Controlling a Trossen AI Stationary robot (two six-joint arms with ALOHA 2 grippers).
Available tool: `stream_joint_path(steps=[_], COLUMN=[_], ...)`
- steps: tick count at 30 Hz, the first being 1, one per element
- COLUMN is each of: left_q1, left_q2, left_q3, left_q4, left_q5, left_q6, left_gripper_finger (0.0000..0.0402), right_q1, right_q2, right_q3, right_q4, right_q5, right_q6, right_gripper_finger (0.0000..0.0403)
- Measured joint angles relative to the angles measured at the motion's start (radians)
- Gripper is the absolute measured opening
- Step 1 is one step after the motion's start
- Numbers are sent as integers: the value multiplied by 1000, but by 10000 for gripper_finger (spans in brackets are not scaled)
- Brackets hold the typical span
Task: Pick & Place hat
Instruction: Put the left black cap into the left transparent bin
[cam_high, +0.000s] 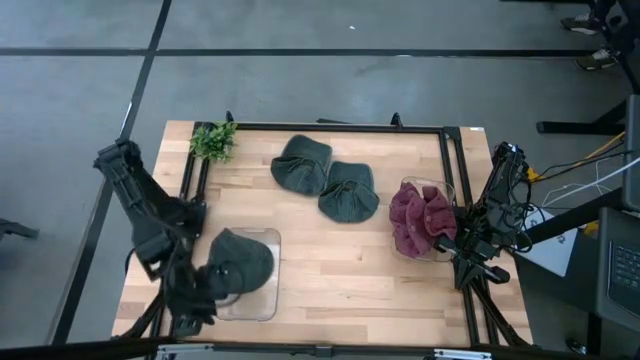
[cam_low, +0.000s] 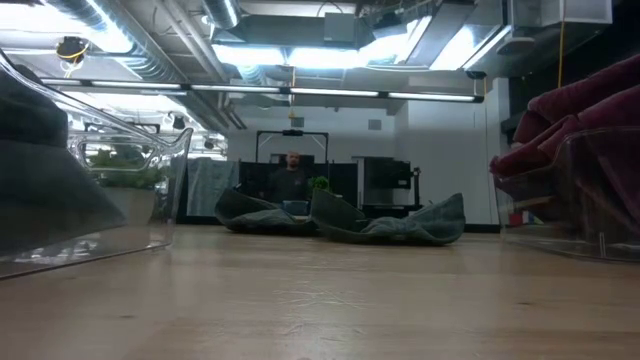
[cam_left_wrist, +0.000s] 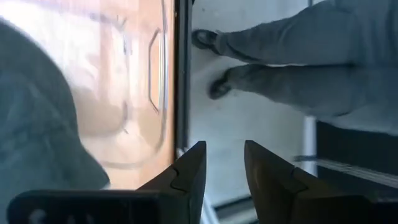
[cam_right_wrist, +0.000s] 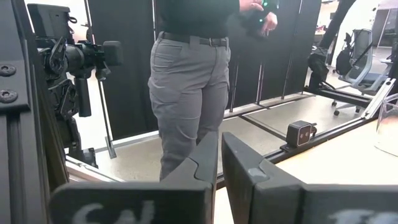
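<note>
The wooden desk (cam_high: 330, 260) is carrying everything, framed by a dark rail. At its near left corner a clear bin (cam_high: 262, 290) is holding a dark green hat (cam_high: 240, 260), which is lying inside it. The left gripper (cam_left_wrist: 222, 168) is hovering at the near edge of that bin, beside the hat, its fingers (cam_left_wrist: 189, 171) parted with nothing between them. Toward the right, a second clear bin (cam_high: 445, 195) is holding maroon hats (cam_high: 420, 218). Two more dark green hats (cam_high: 325, 178) are lying side by side, touching, at the far middle of the desk. The right gripper (cam_right_wrist: 219, 163) is waiting over the desk's right side, its fingers clenched on nothing. A small green plant (cam_high: 213, 140) is sitting at the far left corner. A person (cam_right_wrist: 189, 74) in grey trousers is standing at the desk's near side.
</note>
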Motion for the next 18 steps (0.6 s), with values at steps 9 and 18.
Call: stream_joint_path(steps=[9,18], left_q1=[-100,-110], left_q2=[162,301], left_q3=[0,0], left_q4=[15,16], left_q5=[-67,-135], left_q6=[266,427], left_gripper_finger=[103,100], right_q1=[0,0], right_q2=[0,0], right_q3=[0,0], right_q4=[0,0], right_q5=[0,0], right_q6=[0,0], right_gripper_finger=[24,24])
